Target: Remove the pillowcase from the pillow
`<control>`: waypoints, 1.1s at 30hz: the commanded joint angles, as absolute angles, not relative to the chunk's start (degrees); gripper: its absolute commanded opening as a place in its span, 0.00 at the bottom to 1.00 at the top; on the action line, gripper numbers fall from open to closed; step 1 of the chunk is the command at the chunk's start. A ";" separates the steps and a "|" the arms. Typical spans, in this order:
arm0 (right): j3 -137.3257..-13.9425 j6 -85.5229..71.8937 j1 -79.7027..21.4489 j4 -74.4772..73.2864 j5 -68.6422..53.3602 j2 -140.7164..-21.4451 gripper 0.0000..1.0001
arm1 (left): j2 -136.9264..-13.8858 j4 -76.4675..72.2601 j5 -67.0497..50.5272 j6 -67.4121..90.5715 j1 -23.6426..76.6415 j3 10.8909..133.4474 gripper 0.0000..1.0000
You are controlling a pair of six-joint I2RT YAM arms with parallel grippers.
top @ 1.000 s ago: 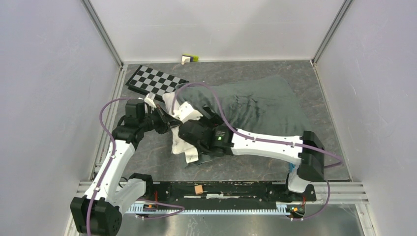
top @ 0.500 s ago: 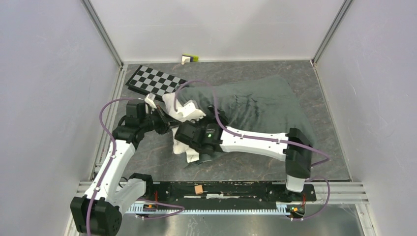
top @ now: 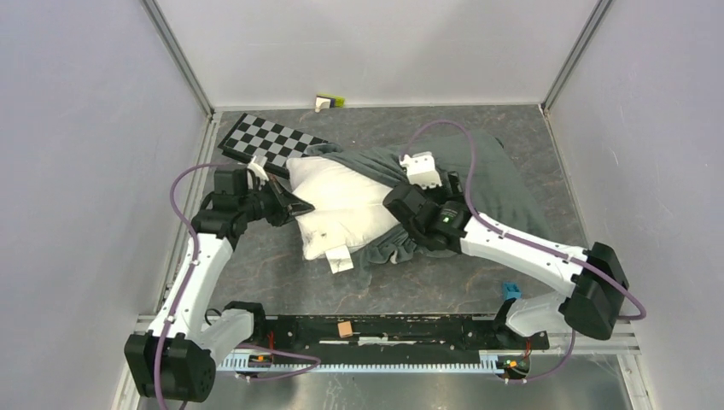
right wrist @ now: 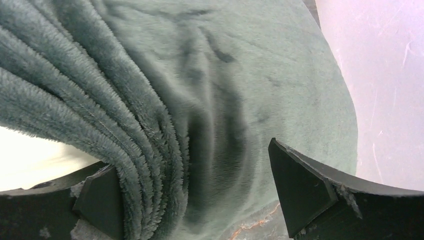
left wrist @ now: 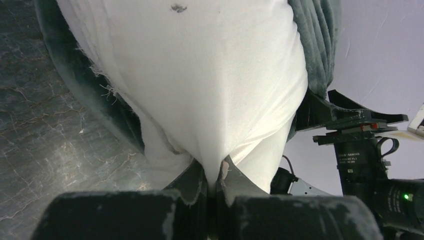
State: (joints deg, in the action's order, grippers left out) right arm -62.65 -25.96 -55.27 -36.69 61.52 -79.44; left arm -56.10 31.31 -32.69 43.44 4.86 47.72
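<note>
The dark grey plush pillowcase [top: 491, 175] had been dragged back toward centre right, baring much more of the plump white stuffed pillow [top: 341, 205] at centre left. The left gripper [left wrist: 215, 172] pinched the pillow's left end tight. The right gripper [right wrist: 187, 165] gaped wide around bunched fabric, with the far end probably still sleeved.

No text can be read (the lens label [left wrist: 353, 154] is too small).

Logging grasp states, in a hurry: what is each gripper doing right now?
Left gripper: closed, pinching a fold of the pillow.
Right gripper: open, jaws wide around the bunched pillowcase.
</note>
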 commanded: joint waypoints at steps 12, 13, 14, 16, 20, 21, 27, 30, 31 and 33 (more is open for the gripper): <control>-52.03 -4.89 -45.17 -23.56 40.15 -64.81 0.86 | -55.03 32.17 -34.00 35.99 -4.27 51.54 0.02; -51.35 -4.62 -45.26 -21.85 36.51 -64.54 0.84 | -54.94 32.12 -34.23 35.83 -3.92 51.23 0.02; -50.65 -4.99 -45.32 -20.70 34.11 -64.41 0.84 | -55.06 32.17 -34.43 35.62 -3.43 50.90 0.02; -49.06 -5.46 -45.36 -18.53 31.48 -64.01 0.83 | -55.49 32.23 -34.45 34.66 -1.87 50.21 0.05; -46.93 -6.93 -45.40 -18.05 34.02 -63.90 0.82 | -57.27 34.61 -32.61 32.66 -1.14 49.78 0.60; -46.44 -7.17 -45.31 -18.12 34.73 -63.91 0.82 | -57.70 35.67 -31.08 32.28 -1.14 49.96 0.79; -42.80 -7.63 -45.26 -15.50 31.05 -62.49 0.82 | -59.00 34.98 -26.04 34.79 -1.14 47.38 1.00; -42.34 -7.86 -45.26 -14.12 27.79 -62.87 0.82 | -58.67 30.67 -27.44 37.23 -0.97 43.69 1.00; -42.46 -7.76 -45.22 -14.00 27.06 -63.13 0.82 | -58.64 28.30 -28.82 38.32 -0.82 42.51 1.00; -42.53 -7.74 -45.26 -13.35 25.69 -63.53 0.82 | -59.16 21.18 -34.87 41.77 1.35 39.96 1.00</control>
State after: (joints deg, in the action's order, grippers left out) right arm -43.57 -8.60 -45.84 -13.76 29.95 -62.94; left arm -58.67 32.67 -28.95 36.05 -0.89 43.83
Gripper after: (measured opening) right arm 0.821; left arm 0.994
